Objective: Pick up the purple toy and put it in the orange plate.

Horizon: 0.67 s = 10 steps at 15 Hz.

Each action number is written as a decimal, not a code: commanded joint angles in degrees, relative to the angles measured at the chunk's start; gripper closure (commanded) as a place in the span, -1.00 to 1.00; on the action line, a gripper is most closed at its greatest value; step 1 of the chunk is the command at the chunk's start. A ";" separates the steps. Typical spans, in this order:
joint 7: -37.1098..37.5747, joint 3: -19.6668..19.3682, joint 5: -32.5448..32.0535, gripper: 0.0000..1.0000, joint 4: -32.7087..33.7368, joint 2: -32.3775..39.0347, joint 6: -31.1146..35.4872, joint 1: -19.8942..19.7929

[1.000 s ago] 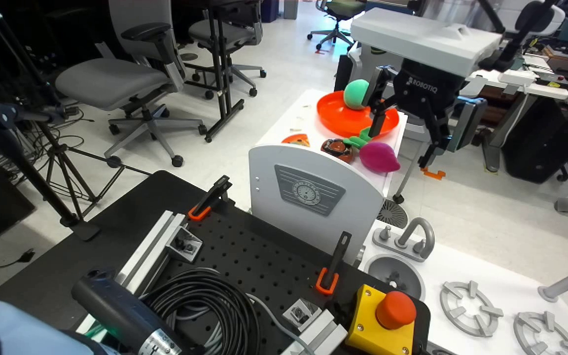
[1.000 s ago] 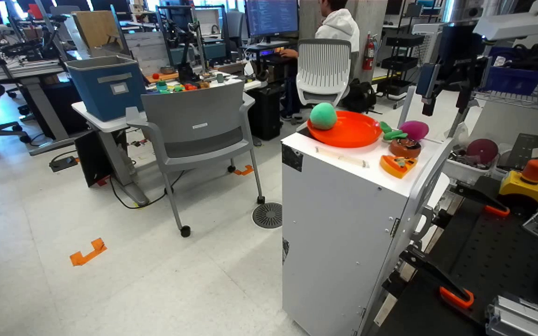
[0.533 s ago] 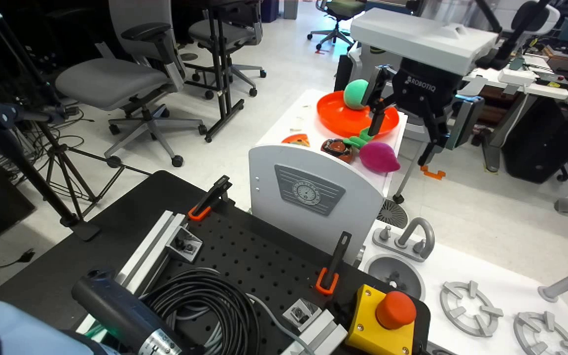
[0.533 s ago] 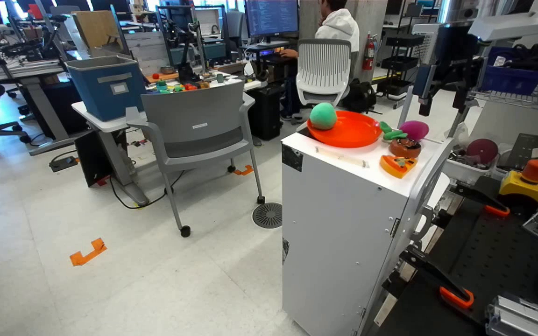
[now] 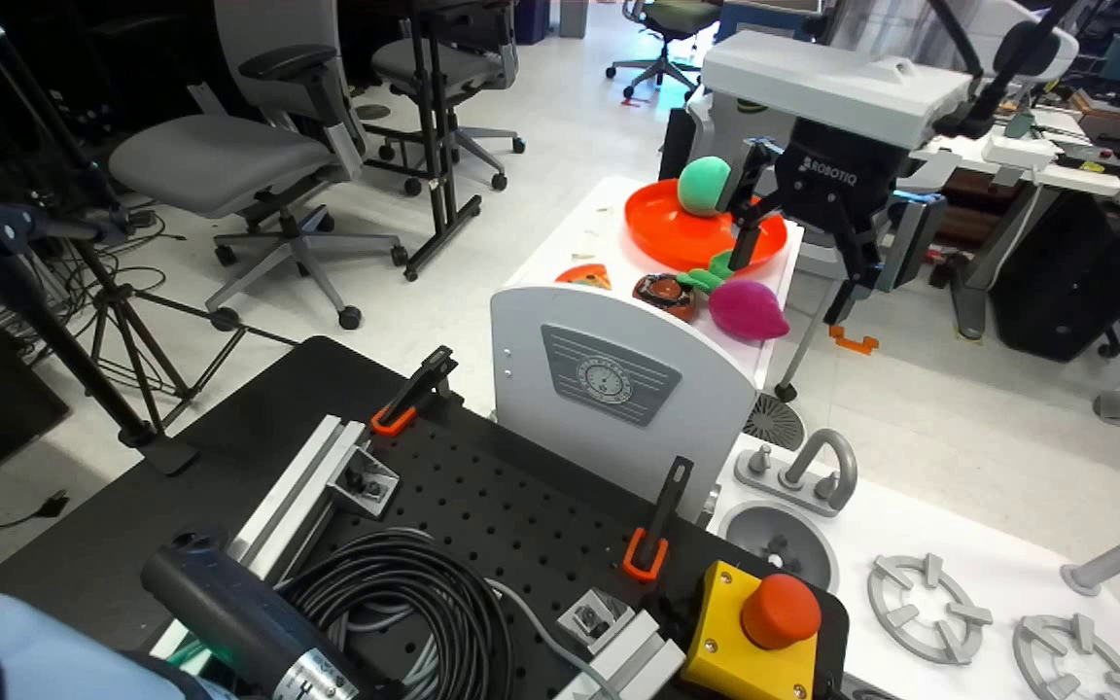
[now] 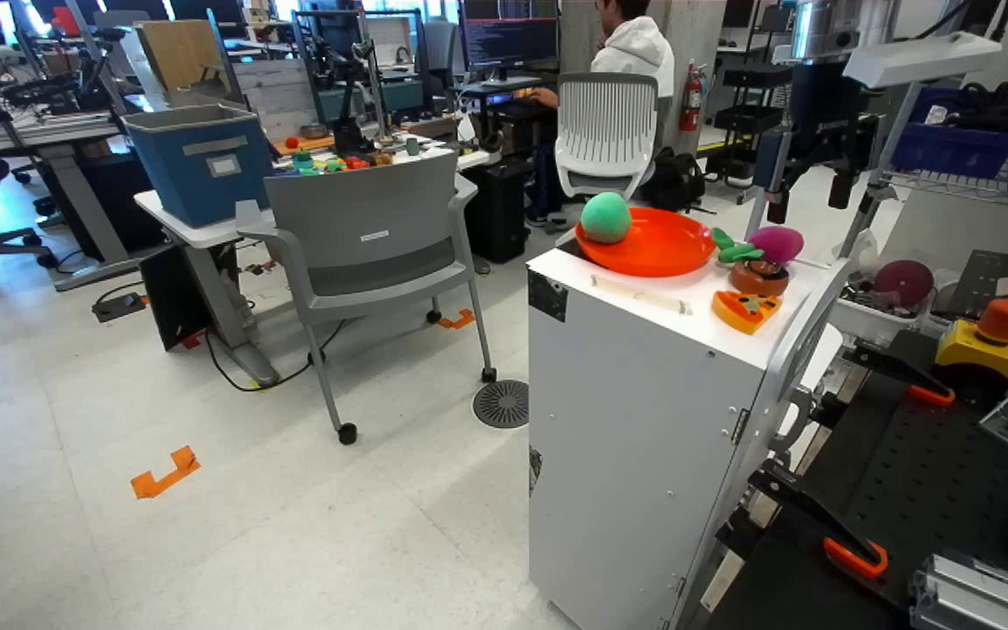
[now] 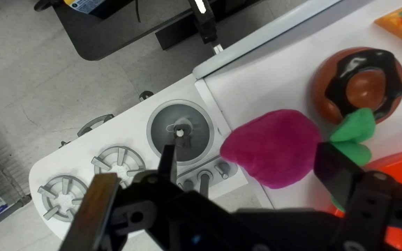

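My jaws stand wide apart with nothing held, and in the last second they have shifted across toward the rounded magenta-purple plush toy (image 7: 274, 148), which lies on the white bench (image 7: 274, 83); I read that as lining up, the grasp not yet made. Beyond its green cloth leaves (image 7: 354, 126) sits the round orange-red plastic plate (image 6: 675, 247), a pale green round ball (image 6: 605, 218) in it. A blurred black finger (image 7: 337, 174) hides some leaf and rim, the wrist view cuts the plate off, and I can't judge from here how high I am over the toy.
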 commanded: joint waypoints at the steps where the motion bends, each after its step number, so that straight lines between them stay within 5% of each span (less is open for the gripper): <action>1: 2.20 0.45 -0.25 -1.00 2.27 2.43 -1.06 1.51; 10: 5.01 0.75 0.17 -1.00 3.29 4.05 -0.33 3.71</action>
